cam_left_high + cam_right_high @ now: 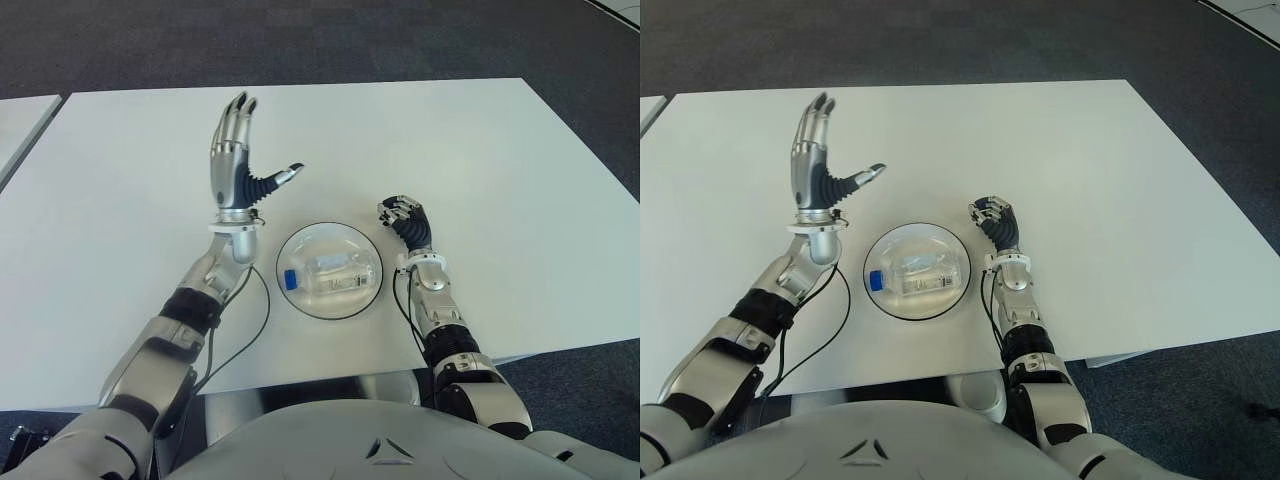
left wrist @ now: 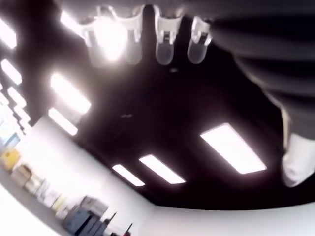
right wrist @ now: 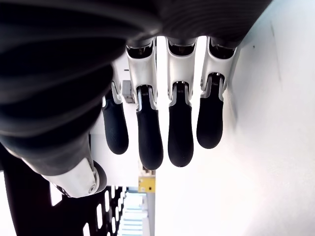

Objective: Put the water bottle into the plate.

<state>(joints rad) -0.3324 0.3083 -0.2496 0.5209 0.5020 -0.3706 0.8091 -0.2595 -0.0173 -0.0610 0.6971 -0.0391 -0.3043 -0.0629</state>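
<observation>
Near worktop [image 1: 520, 160] front edge, centre: water bottle [image 1: 325, 276] lies on side inside plate [image 1: 372, 291], blue cap toward left. Left hand [image 1: 237, 165] raised upright left of plate, fingers straight, thumb spread, holding nothing. Right hand [image 1: 404, 218] just right of plate, fingers curled in, empty.
</observation>
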